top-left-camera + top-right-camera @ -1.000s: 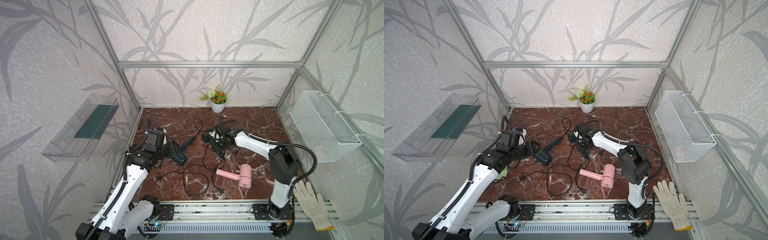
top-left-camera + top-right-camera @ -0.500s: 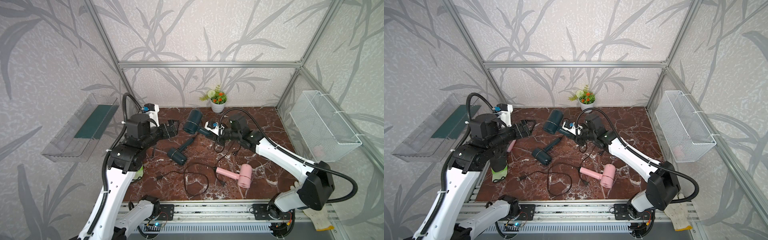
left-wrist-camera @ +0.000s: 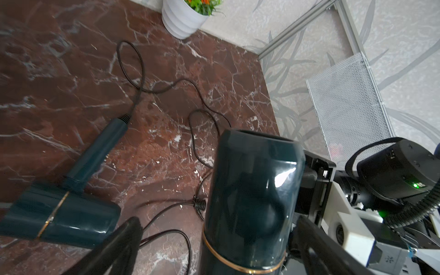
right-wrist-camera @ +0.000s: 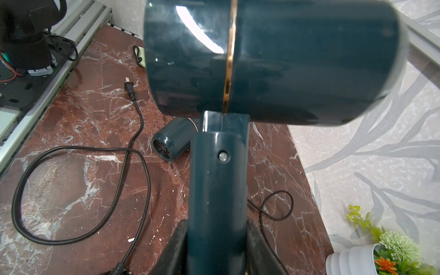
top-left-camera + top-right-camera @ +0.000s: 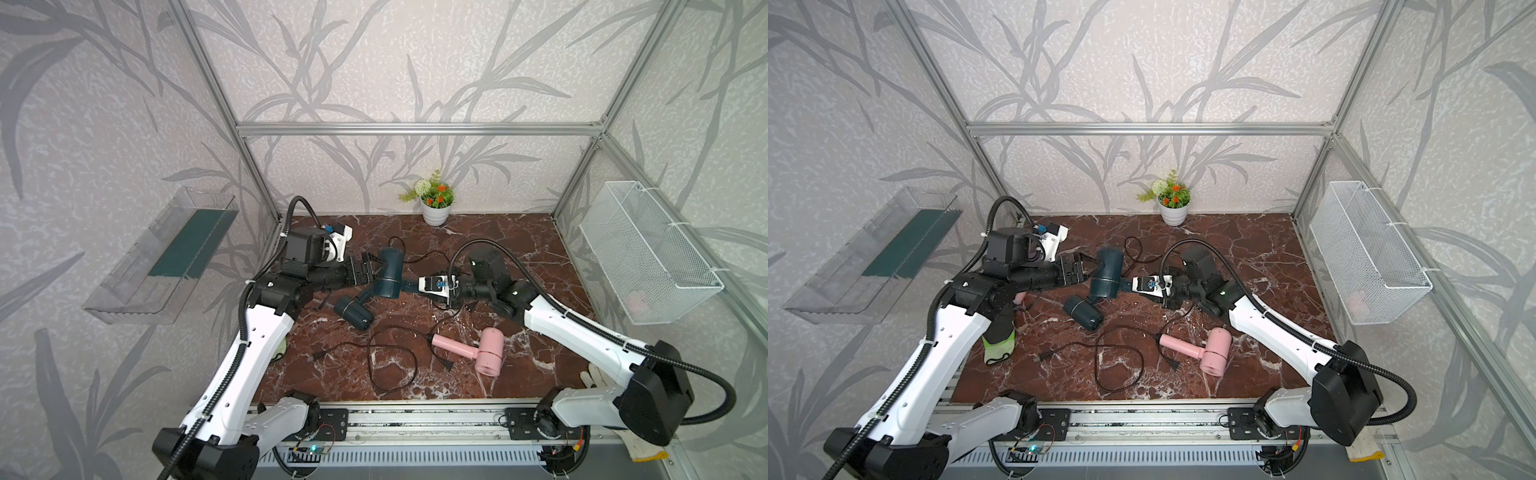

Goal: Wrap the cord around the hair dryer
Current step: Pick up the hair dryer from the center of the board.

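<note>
I have the right pincer (image 4: 217,246) pinching the teal hair dryer (image 5: 390,274) by its handle, lifted off the desk (image 5: 498,249); the left pincer (image 5: 371,271) is spread wide just beside the barrel. The cord (image 4: 142,120) lies loose below with no wraps yet, so next I'd send the left to catch it and start winding.

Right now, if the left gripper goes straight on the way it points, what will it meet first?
Most likely the barrel of the raised teal hair dryer, which the right gripper holds by its handle. The open jaws of the left gripper flank it; the gap is unclear.
</note>
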`<state>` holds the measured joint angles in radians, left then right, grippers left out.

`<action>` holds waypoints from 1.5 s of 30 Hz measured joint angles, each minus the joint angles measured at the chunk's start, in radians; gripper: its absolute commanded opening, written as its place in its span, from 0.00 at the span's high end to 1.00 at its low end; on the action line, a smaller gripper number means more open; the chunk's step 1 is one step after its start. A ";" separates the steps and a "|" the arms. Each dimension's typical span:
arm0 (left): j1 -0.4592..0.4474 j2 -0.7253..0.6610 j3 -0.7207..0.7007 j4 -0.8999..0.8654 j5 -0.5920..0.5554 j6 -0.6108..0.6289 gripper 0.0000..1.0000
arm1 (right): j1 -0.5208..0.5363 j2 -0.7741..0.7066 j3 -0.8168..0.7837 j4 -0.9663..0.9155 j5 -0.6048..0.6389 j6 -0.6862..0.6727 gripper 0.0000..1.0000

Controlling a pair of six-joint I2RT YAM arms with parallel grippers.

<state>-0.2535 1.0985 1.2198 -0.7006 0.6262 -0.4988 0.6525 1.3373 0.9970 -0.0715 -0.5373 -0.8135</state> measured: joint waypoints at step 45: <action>-0.139 -0.053 -0.102 0.252 -0.153 -0.111 1.00 | -0.197 -0.299 -0.333 0.438 -0.018 0.438 0.01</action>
<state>-0.3927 1.0451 1.1179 -0.4488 0.4728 -0.6098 0.4557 1.0378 0.6636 0.3660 -0.5552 -0.3756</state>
